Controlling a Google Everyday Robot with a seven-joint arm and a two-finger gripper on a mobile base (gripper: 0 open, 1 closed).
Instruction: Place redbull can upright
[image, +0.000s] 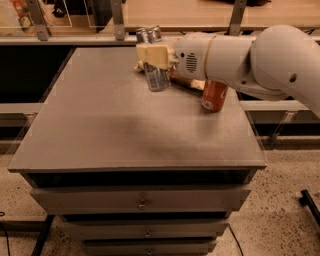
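The redbull can (156, 77) is a slim silver can, held nearly upright with a slight tilt, its base well above the grey table top (100, 125) at the far middle. My gripper (152, 56) reaches in from the right on a white arm and its cream fingers (150, 54) are shut on the can's upper half. The can's silver top (149, 34) shows above the fingers.
A wider orange-red soda can (214, 95) stands upright on the table just right of the gripper, under the arm. A brown packet (187, 81) lies between the two cans. A shelf rail and posts run behind the table. Drawers sit below the front edge.
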